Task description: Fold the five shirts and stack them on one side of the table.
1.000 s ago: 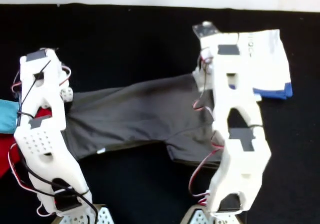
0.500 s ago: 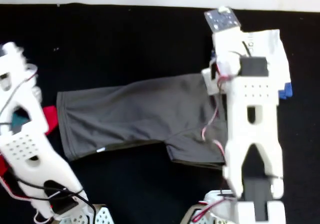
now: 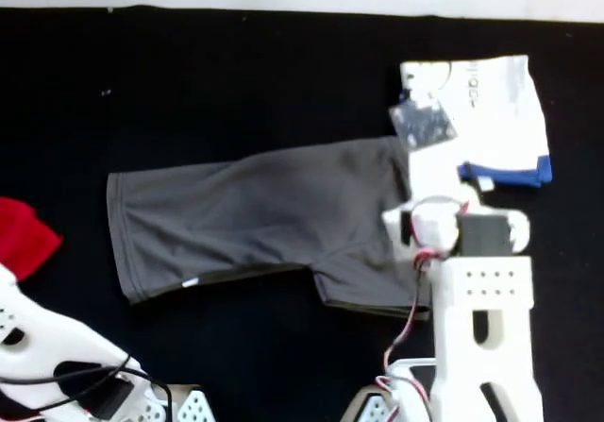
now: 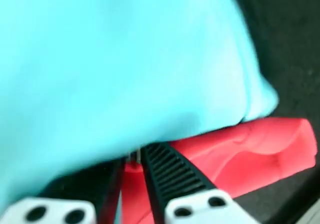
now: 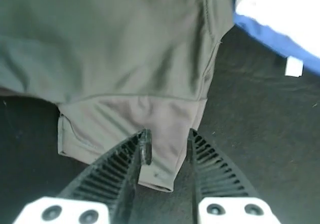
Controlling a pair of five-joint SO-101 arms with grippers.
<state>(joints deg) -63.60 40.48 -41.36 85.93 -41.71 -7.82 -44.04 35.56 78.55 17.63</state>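
A dark grey shirt (image 3: 255, 214) lies folded in half lengthwise across the middle of the black table, and its sleeve and hem (image 5: 130, 83) show in the right wrist view. My right gripper (image 5: 167, 143) hovers open just above that sleeve's edge, holding nothing. The right arm (image 3: 477, 280) rises from the front edge beside the shirt's right end. A folded white shirt with blue trim (image 3: 495, 110) rests at the back right. A red shirt (image 3: 24, 233) lies at the left edge. My left gripper (image 4: 132, 158) is shut, close over a turquoise shirt (image 4: 115, 58) and the red shirt (image 4: 250, 154).
The left arm's base (image 3: 57, 365) sits at the front left corner. Bare black tabletop (image 3: 236, 73) stretches behind the grey shirt, up to the table's far edge (image 3: 283, 11). A small white tag (image 5: 293, 66) lies by the white shirt.
Both arms have drawn back toward the front edge. The left arm has left the grey shirt's left end, which now lies uncovered. The right arm has pulled back from the white shirt.
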